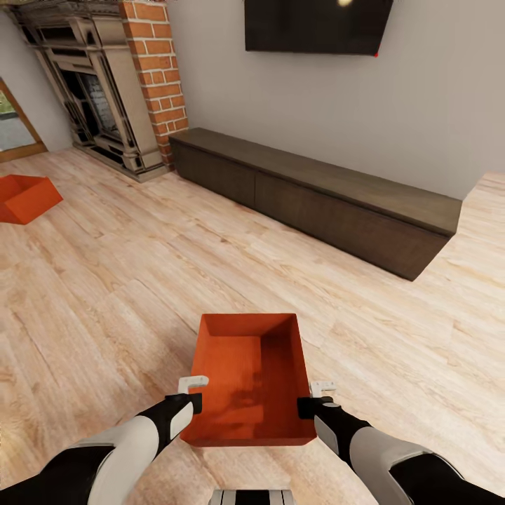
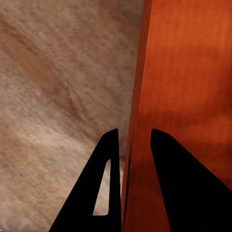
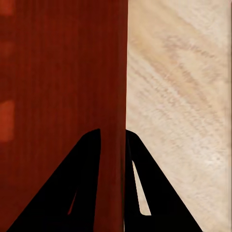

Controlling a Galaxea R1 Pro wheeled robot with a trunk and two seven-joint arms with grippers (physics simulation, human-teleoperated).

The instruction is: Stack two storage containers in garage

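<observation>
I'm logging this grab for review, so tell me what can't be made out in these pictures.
- Head view: the far storage container is cut off by the picture's left edge.
- Head view: the TV runs past the top edge.
- Head view: the held storage container hides the floor under it, so lift-off can't be judged.
- Wrist views: the left gripper and right gripper straddle a wall; contact pressure is unreadable.

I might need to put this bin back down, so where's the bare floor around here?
Bare wood planks lie between the held container and the long low cabinet, and leftward toward the second container. It is crowded along the wall: fireplace, then cabinet.
</observation>
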